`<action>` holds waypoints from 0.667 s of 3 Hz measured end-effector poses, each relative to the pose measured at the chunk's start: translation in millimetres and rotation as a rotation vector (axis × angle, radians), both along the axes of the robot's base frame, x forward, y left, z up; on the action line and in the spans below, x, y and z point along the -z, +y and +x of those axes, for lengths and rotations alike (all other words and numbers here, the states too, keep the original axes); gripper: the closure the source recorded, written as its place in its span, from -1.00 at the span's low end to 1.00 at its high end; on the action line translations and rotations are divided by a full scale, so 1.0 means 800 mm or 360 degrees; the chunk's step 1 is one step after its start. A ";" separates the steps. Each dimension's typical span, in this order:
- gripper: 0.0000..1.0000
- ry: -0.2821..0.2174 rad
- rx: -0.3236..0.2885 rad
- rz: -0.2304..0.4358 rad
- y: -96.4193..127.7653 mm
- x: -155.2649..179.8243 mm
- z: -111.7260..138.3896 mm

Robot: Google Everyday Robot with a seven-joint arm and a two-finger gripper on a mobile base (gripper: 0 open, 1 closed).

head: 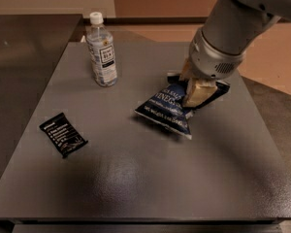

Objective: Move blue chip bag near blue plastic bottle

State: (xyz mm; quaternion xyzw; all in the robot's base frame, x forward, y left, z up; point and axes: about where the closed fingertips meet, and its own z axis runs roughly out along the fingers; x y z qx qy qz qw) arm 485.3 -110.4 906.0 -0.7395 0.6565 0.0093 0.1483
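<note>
One blue chip bag [167, 108] is in the gripper; one blue plastic bottle [102, 52] and one black wrapper [63, 134] are being borne by the table [136, 178]. The bag, right of the bottle and apart from it, is being clamped at its far-right end by the gripper [196, 92], its long axis slanting towards the near left.

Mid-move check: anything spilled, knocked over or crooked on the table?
Nothing spilled or toppled. The blue chip bag hangs askew, crumpled at its top where the gripper, right of centre, clamps it. The blue plastic bottle stands upright, capped; the black bar wrapper lies flat.
</note>
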 end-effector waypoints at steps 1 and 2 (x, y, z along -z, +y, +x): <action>1.00 -0.0022 -0.0003 0.0064 0.041 -0.001 0.034; 1.00 -0.0042 -0.0009 0.0102 0.077 0.003 0.066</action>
